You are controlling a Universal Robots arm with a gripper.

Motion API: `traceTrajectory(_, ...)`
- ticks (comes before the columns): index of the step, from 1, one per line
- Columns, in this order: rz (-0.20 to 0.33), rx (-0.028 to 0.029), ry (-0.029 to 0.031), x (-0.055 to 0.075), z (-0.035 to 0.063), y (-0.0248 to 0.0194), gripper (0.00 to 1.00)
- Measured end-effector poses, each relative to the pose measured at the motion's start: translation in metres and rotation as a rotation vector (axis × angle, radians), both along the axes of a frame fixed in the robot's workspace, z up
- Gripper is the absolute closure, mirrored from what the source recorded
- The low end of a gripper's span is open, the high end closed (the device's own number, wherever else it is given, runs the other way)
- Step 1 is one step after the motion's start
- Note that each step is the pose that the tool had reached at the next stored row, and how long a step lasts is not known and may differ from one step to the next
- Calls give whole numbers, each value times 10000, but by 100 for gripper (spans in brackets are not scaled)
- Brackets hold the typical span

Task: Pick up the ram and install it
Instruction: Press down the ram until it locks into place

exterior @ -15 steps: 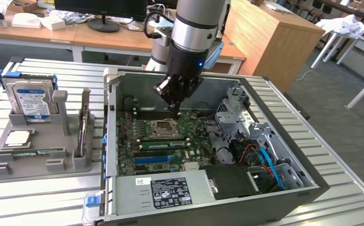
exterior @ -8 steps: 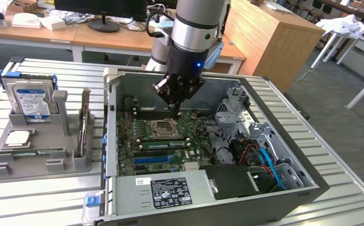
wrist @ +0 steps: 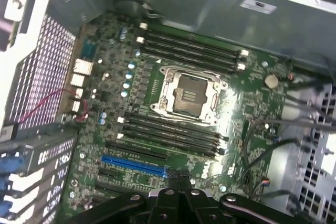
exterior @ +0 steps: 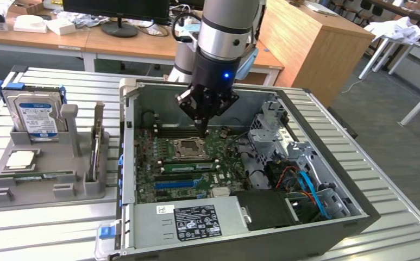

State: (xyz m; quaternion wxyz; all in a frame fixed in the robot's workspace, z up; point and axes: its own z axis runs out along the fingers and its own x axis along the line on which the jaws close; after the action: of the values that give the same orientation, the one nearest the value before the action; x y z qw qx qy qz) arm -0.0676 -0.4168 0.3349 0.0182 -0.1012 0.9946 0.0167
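The ram (exterior: pixel 42 175), a thin green stick, lies flat in a grey holder (exterior: pixel 21 190) on the exterior view's left, outside the computer case. My gripper (exterior: pixel 201 128) hangs inside the open case (exterior: pixel 326 163), well away from the ram. It points down just in front of the empty processor socket (exterior: pixel 188 147), over the dark memory slots (exterior: pixel 177 130). The fingers (wrist: pixel 176 176) are pressed together, shut, with nothing between them. In the wrist view the motherboard shows the socket (wrist: pixel 190 94), dark memory slots (wrist: pixel 173 132) on both sides of it, and a blue slot (wrist: pixel 134 163).
The grey holder also carries a hard drive (exterior: pixel 36 117), a square silver processor (exterior: pixel 20 159) and an upright part (exterior: pixel 94 144). Inside the case are a power supply (exterior: pixel 195 220), a drive cage (exterior: pixel 282 136) and blue and red cables (exterior: pixel 304 179). The case stands on a slatted metal table (exterior: pixel 50 228).
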Motion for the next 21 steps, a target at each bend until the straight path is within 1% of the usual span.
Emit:
traceTrajectory(10,-1821,0,1,0,-10,0,90)
traceTrajectory(11,-1901,-1,2,0,-10,0,90)
traceTrajectory(17,-1910,0,1,0,-10,0,90)
traceTrajectory(18,-1916,-1,5,0,-10,0,90)
traceTrajectory(21,-1927,-4,40,9,-10,0,90)
